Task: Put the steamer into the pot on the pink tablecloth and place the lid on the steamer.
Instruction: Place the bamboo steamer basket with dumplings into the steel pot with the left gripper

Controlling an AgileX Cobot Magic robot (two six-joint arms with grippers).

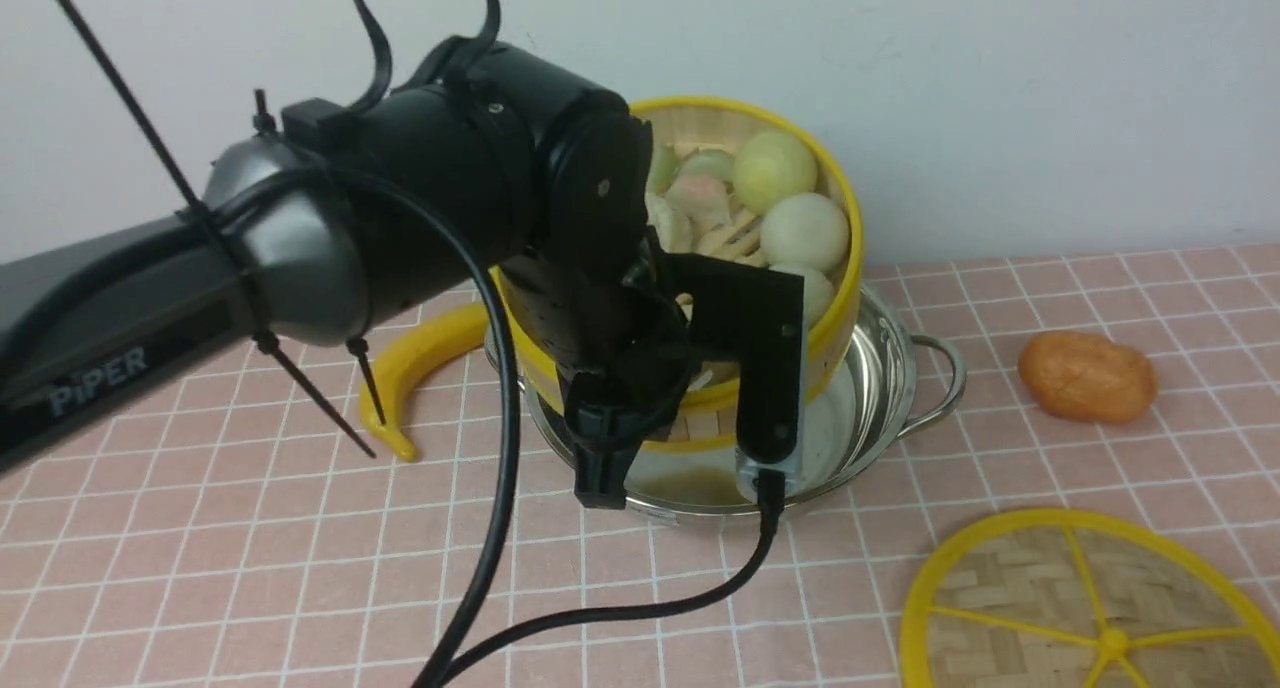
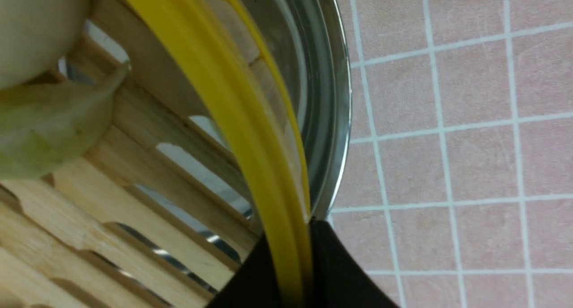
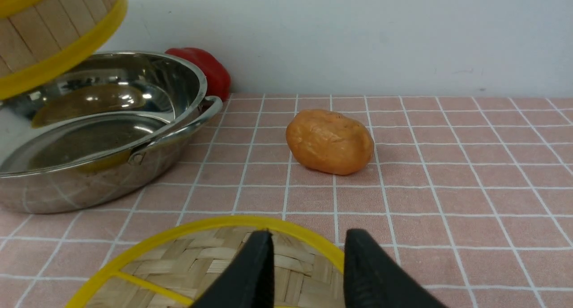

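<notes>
The steamer (image 1: 700,118) hangs tilted over the pot (image 1: 890,368), with pale round foods (image 1: 775,168) inside it. My left gripper (image 2: 293,272) is shut on the steamer's yellow rim (image 2: 224,97), one finger inside and one outside the wall. The pot (image 3: 197,84) stands on the pink tablecloth (image 1: 250,568). I cannot tell if the steamer (image 3: 44,30) touches the pot. The lid (image 1: 1050,588) lies flat at the front right. My right gripper (image 3: 309,250) hovers part open well above the table, nearer than the lid's (image 3: 201,263) far rim, holding nothing.
A yellow banana (image 1: 420,358) lies left of the pot. An orange potato-like lump (image 1: 1087,376) sits to the pot's right. A red pepper (image 3: 206,68) rests behind the pot by the white wall. The left arm's cable (image 1: 600,618) trails over the cloth in front.
</notes>
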